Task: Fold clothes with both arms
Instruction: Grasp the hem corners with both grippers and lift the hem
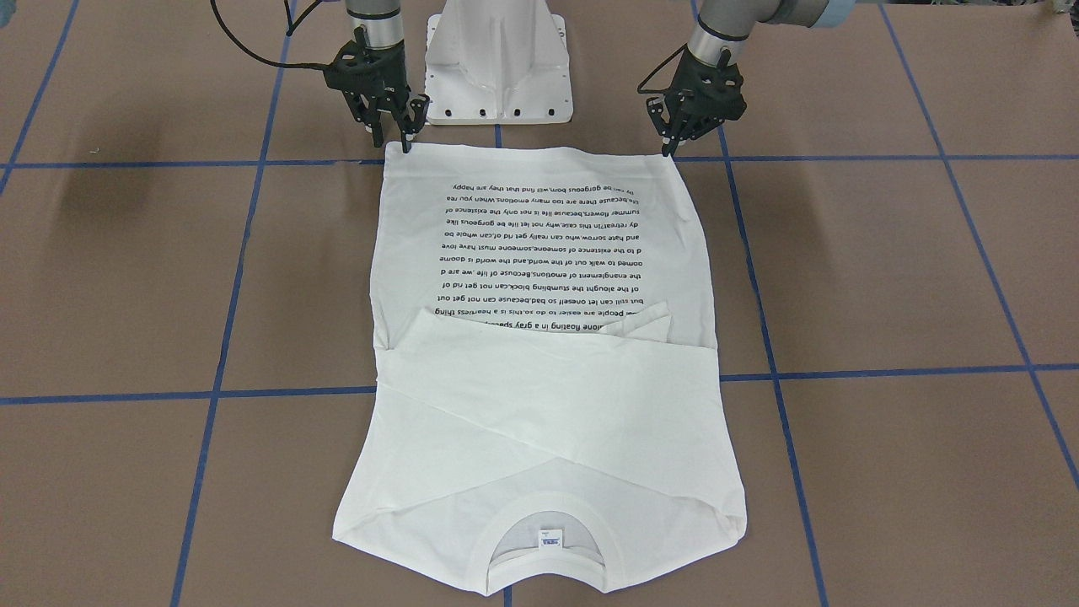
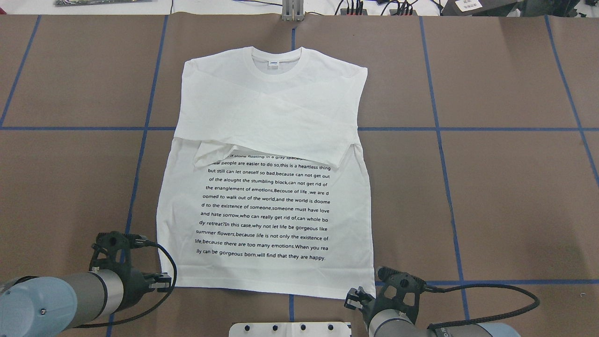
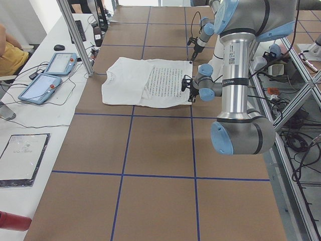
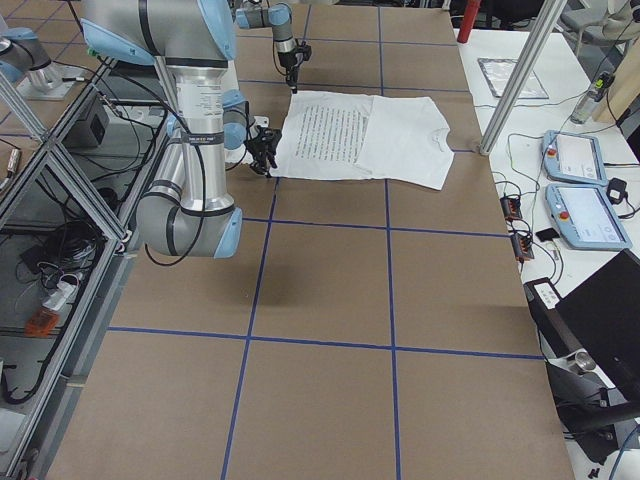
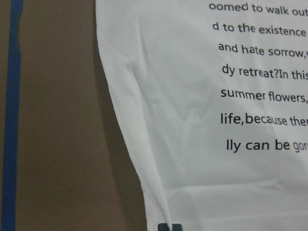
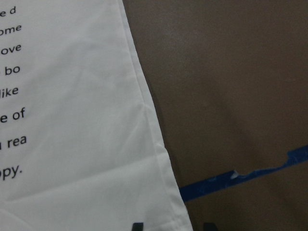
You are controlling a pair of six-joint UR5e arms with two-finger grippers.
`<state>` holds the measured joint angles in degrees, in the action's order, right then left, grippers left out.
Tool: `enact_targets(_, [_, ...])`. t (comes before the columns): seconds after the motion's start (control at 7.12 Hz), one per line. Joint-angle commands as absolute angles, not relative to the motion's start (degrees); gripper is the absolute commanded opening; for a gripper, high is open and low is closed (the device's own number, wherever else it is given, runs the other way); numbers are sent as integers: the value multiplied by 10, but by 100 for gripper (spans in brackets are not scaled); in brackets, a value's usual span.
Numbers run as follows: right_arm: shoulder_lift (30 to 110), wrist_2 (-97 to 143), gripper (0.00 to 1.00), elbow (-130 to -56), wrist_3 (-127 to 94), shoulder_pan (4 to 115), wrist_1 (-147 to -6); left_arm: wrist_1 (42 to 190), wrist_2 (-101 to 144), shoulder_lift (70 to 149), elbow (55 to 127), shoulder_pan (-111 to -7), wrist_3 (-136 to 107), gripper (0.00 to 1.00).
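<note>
The white T-shirt (image 1: 539,253) lies flat on the brown table, text side up, collar away from me, with both sleeves folded across the chest (image 2: 266,107). My left gripper (image 1: 668,150) is at the hem's left corner (image 2: 161,281). In the left wrist view its dark tips (image 5: 169,227) show together on the cloth, so it looks shut on the hem. My right gripper (image 1: 394,139) is at the other hem corner (image 2: 358,297). It is open, and its two fingertips (image 6: 137,226) straddle the shirt's edge.
The white metal base (image 1: 497,59) stands between the arms, just behind the hem. Blue tape lines (image 2: 468,128) cross the brown table. Teach pendants (image 3: 47,75) and cables lie on the side bench, where part of a person (image 3: 7,50) shows. An aluminium post (image 3: 75,35) rises beyond the collar.
</note>
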<state>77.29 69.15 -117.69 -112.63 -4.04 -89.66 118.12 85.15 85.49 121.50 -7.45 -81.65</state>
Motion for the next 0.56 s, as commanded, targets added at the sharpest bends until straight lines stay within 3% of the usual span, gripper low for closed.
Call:
enact_targets(0.0, [773, 684, 11, -1177, -1129, -43, -897, 1181, 851, 854, 1217, -75, -817, 0])
enact_targets(0.14, [773, 682, 0, -1177, -1129, -43, -897, 1181, 851, 854, 1221, -75, -817, 0])
enact_targets(0.42, [772, 681, 0, -1193, -1126, -27, -903, 1180, 856, 854, 1240, -75, -816, 0])
